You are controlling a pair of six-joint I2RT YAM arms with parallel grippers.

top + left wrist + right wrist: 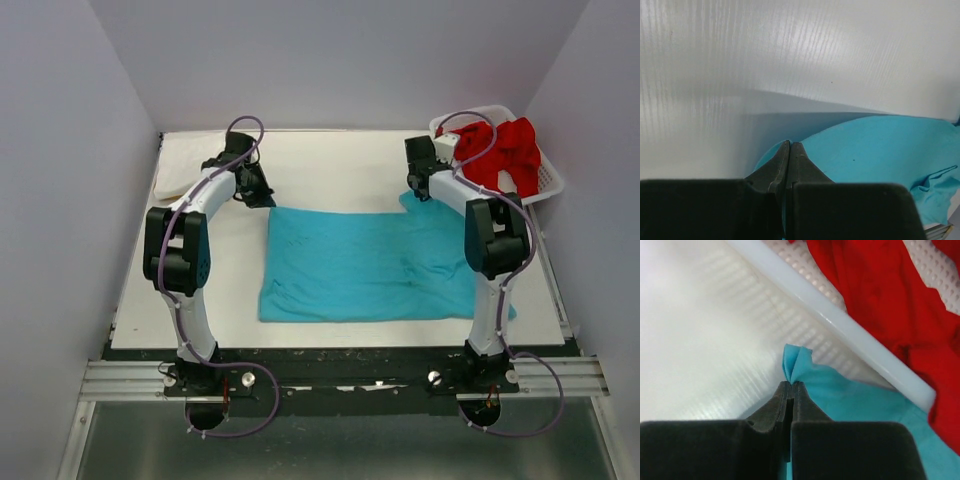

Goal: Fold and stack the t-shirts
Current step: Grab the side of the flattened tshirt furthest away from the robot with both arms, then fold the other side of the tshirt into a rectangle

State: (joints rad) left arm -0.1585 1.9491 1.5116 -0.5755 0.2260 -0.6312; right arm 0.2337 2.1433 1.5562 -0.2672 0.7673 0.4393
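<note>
The turquoise t-shirt [365, 265] lies spread flat in the middle of the table. My left gripper [262, 197] is at its far left corner, and in the left wrist view it [790, 144] is shut with the turquoise cloth [880, 150] showing on both sides of the tips and between them. My right gripper [416, 196] is at the far right corner. In the right wrist view it [791, 383] is shut on a pinch of the turquoise shirt [797, 360] that sticks out past the tips. Red t-shirts [505, 150] hang in and over the basket. No orange shirt shows.
The white slatted basket [548, 180] stands at the back right corner, its rim [840, 325] close beside my right gripper. A pale cloth [178, 178] lies at the far left of the white table top [330, 160]. Walls close in on three sides.
</note>
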